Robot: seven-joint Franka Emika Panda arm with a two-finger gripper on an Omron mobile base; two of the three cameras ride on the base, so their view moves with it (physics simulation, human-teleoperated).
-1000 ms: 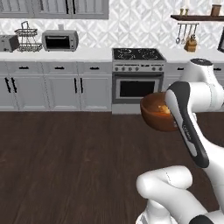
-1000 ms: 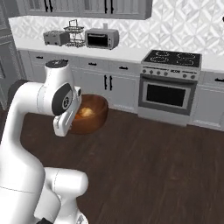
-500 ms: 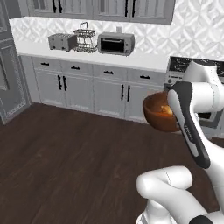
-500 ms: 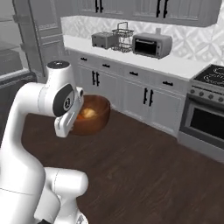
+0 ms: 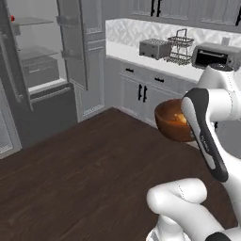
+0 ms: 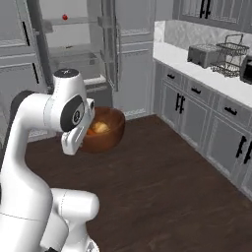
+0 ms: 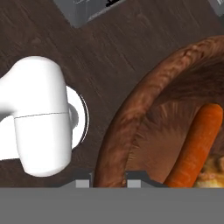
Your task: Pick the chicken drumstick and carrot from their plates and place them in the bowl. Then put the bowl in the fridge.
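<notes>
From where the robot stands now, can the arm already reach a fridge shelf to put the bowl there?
Probably not yet. The gripper is shut on the rim of the bowl, and the fridge stands open with nothing blocking it, but dark floor lies between them, so the base likely must drive closer.

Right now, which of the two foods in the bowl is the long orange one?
The carrot: a slim orange stick against the bowl wall. The chicken drumstick beside it is lumpy and golden.

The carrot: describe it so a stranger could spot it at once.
Find the coppery bowl carried at the white arm's end, before the open fridge. Inside lies the carrot, a slim orange stick, smooth beside the lumpy golden chicken drumstick.
</notes>
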